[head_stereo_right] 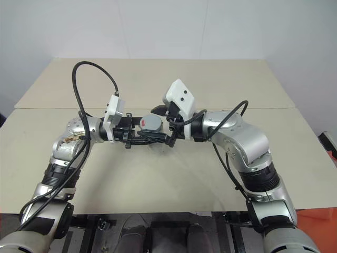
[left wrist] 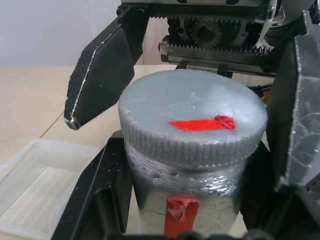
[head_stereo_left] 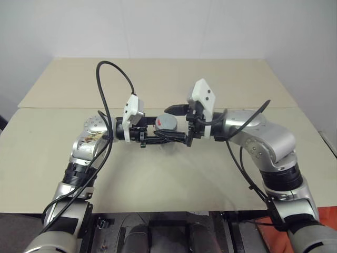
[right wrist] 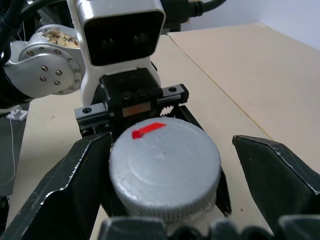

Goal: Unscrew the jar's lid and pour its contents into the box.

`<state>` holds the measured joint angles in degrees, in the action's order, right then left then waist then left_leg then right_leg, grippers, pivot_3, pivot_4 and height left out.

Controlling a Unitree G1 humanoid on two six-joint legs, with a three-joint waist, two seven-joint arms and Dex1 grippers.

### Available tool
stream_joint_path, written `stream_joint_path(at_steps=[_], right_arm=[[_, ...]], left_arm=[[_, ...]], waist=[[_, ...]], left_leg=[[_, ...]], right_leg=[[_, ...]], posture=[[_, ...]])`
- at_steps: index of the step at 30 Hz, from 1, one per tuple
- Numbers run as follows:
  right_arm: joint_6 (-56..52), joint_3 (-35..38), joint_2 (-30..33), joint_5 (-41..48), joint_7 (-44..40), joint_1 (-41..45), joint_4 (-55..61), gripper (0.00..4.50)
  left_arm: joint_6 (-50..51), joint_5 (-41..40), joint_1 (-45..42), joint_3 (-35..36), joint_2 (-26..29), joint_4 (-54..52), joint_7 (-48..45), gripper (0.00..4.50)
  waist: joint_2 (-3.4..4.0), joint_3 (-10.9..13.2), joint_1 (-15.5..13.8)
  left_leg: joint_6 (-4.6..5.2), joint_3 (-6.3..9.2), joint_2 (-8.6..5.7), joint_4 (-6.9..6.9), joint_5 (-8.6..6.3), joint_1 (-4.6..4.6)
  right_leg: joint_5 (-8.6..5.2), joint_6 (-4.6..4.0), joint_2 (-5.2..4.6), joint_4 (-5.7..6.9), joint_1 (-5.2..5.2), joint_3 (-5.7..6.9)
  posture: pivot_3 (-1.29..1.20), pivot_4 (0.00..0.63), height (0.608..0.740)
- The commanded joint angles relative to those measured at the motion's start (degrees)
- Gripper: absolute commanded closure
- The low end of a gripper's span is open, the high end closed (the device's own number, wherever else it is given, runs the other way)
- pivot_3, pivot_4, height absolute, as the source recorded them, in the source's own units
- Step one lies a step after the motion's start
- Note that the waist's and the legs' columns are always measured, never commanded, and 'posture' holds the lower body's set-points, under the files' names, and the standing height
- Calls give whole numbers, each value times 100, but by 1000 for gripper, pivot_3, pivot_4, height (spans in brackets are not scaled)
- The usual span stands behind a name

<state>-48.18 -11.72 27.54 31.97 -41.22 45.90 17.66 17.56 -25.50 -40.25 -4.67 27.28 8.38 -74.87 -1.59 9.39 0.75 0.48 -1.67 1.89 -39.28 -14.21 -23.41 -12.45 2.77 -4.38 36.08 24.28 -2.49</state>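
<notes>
The two arms meet above the near half of the beige table, their grippers pointing toward each other.

The left gripper points level toward the robot's right. Its two black fingers are closed on the body of the small clear cylindrical jar, one finger on each side, holding it clear of the table. The jar wall carries a pale wrap and a strip of red tape running lengthwise.

The round grey cap with a ribbed rim, the lid, sits on the jar's mouth. It faces up and bears a small red mark on its flat face.

The right gripper points toward the robot's left, tilted slightly downward. Its black fingers stand apart, one on each side of the lid. In the right wrist view one finger lies against the ribbed rim, while a clear gap shows between the other finger and the rim. The jaws are therefore open around the lid, not clamped on it.

The shallow transparent plastic rectangular box with rounded corners rests on the table beneath and beside the held jar, apart from both grippers. Beyond the arms, a second beige table surface extends to the white wall.
</notes>
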Motion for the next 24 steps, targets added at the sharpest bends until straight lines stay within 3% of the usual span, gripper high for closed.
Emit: stream_joint_path(at_steps=[1,3,8,11,16,18,24], right_arm=[[93,156,-37,-70,37,108,66,1235],[113,233,-82,-27,57,120,87,1737],[580,346,-118,47,-335,80,-28,1738],[1126,284,-27,315,-1567,113,-404,1738],[2158,-126,37,354,-4301,534,-1680,1738],[2527,-332,-3,272,-4964,785,-2226,1738],[3245,-507,-320,-304,-4900,1191,-3239,1738]], left_arm=[[-65,-55,-113,79,85,-100,-74,2082],[-64,-59,-89,79,104,-102,-92,2082],[-108,-106,-34,13,204,-110,-386,2082],[-199,-195,-103,-81,259,-83,-808,2082],[-62,-474,-267,-273,253,-213,-1547,2082],[-19,-547,-276,-388,279,-330,-1707,2082],[-23,-508,-155,-360,273,-495,-1555,2082]], waist=[[0,0,2],[0,0,2],[0,0,3],[1,1,0],[3,2,5],[3,2,23],[5,3,88]], left_leg=[[0,0,0,0,0,0],[0,0,0,0,0,0],[0,0,0,0,0,-1],[0,-1,0,0,0,0],[0,-3,-1,-2,0,1],[0,-3,3,-2,0,3],[1,-1,8,-2,0,8]], right_leg=[[0,0,0,0,0,0],[0,0,0,0,0,0],[0,0,0,0,1,0],[0,0,0,-7,-1,0],[0,1,0,-15,-5,2],[0,0,4,-13,-3,2],[-1,0,8,1,-1,0]], posture=[[0,150,740],[0,150,740],[0,150,740],[0,150,740],[0,150,740],[0,150,740],[0,150,740]])
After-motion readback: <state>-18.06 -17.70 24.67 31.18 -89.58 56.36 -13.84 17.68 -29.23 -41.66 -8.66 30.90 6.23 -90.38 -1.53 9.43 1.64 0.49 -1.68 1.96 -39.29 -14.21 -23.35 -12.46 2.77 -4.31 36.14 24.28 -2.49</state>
